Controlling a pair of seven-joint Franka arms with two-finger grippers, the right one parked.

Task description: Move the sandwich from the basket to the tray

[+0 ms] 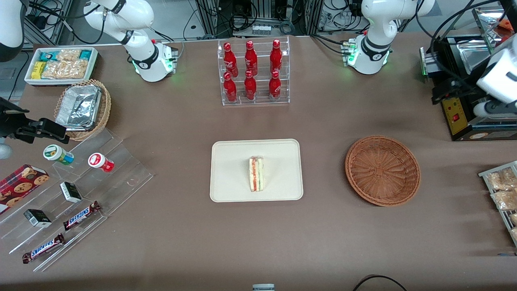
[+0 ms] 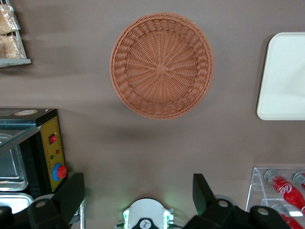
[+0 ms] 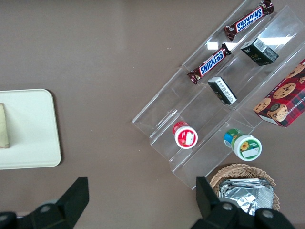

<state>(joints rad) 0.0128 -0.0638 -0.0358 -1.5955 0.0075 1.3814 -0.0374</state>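
The sandwich (image 1: pixel 255 173), a pale bread wedge with red and green filling, stands on the cream tray (image 1: pixel 226 161) in the middle of the table. Its edge also shows in the right wrist view (image 3: pixel 4 126) on the tray (image 3: pixel 28 138). The reddish-brown wicker basket (image 1: pixel 382 170) sits empty beside the tray, toward the working arm's end. My left gripper (image 1: pixel 442 93) hangs high over the table, farther from the front camera than the basket. In the left wrist view it (image 2: pixel 137 183) is open and empty, with the basket (image 2: pixel 162 65) and a tray corner (image 2: pixel 286 76) below.
A clear rack of red bottles (image 1: pixel 253 72) stands farther back than the tray. A black appliance (image 1: pixel 464 117) and a rack of snack packs (image 1: pixel 501 190) are at the working arm's end. Tiered acrylic shelves with snacks (image 1: pixel 72 194) and a foil-tray basket (image 1: pixel 83 107) are at the parked arm's end.
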